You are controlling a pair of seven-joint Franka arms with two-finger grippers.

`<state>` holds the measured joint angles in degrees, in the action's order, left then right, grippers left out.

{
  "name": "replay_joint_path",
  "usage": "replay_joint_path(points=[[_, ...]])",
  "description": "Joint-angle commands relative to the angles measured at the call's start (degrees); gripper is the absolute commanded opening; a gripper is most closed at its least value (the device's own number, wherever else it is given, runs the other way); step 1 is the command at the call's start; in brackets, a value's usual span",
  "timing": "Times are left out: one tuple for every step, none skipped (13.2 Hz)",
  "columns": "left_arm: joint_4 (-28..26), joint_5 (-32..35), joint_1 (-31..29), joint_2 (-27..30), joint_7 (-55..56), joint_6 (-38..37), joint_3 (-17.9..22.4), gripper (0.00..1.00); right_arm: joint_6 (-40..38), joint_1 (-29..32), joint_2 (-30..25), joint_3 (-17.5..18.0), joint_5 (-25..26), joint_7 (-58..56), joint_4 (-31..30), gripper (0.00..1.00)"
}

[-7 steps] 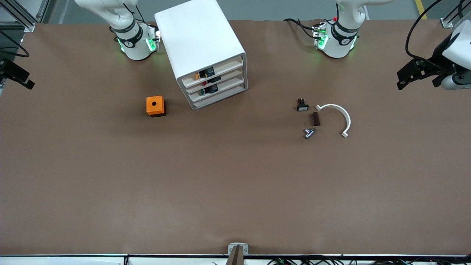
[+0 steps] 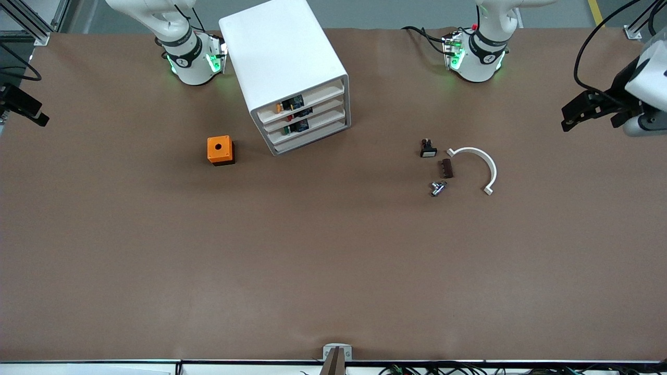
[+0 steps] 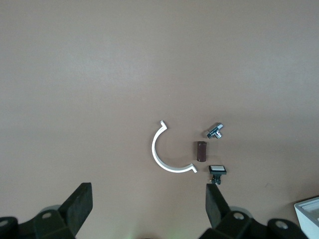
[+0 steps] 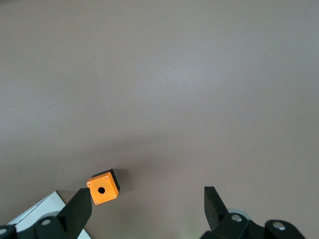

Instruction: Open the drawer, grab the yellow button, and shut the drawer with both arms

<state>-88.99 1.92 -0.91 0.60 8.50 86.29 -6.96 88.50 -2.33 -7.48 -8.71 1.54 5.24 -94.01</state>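
both grippers (image 3: 147, 209) (image 4: 144, 209) wide apart, high

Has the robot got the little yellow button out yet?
Not yet. Nothing looks done: the top drawer is shut with the button inside. Both grippers are open and empty; the left gripper and the right gripper hang at the table's ends. Opening, taking and closing remain.

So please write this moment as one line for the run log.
drawer: shut | button: inside | left end effector: open, over table edge | right end effector: open, empty
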Motion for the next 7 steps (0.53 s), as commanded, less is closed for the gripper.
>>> replay_joint_path(points=[[2.8, 1.0, 0.5, -5.4, 0.3, -1.4, -0.4, 1.00, -0.3, 0.7, -0.7, 0.6, 0.1, -0.1, -0.5, 1.00], [2.9, 0.3, 0.6, -6.8, 3.2, -1.4, -0.5, 1.00, -0.3, 0.8, -0.7, 0.6, 0.1, -0.1, -0.5, 1.00], [2.9, 0.2, 0.6, -8.1, 6.3, -1.4, -0.7, 1.00, -0.3, 0.9, -0.7, 0.6, 0.1, -0.1, -0.4, 1.00], [2.9, 0.2, 0.9, -9.5, 8.9, -1.4, -1.3, 1.00, -0.3, 0.9, -0.7, 0.6, 0.1, -0.5, -0.2, 1.00], [2.9, 0.3, 1.7, -11.6, 11.4, -1.4, -1.6, 1.00, -0.2, 1.0, -0.7, 0.6, 0.1, -0.6, -0.2, 1.00], [2.9, 0.2, 2.7, -13.2, 13.4, -1.4, -1.7, 1.00, 0.0, 1.2, -0.6, 0.5, 0.1, -0.8, 0.1, 1.00], [3.0, 0.2, 3.8, -14.6, 16.0, -1.4, -1.7, 1.00, 0.1, 1.4, -0.6, 0.4, 0.1, -2.2, 0.1, 1.00]])
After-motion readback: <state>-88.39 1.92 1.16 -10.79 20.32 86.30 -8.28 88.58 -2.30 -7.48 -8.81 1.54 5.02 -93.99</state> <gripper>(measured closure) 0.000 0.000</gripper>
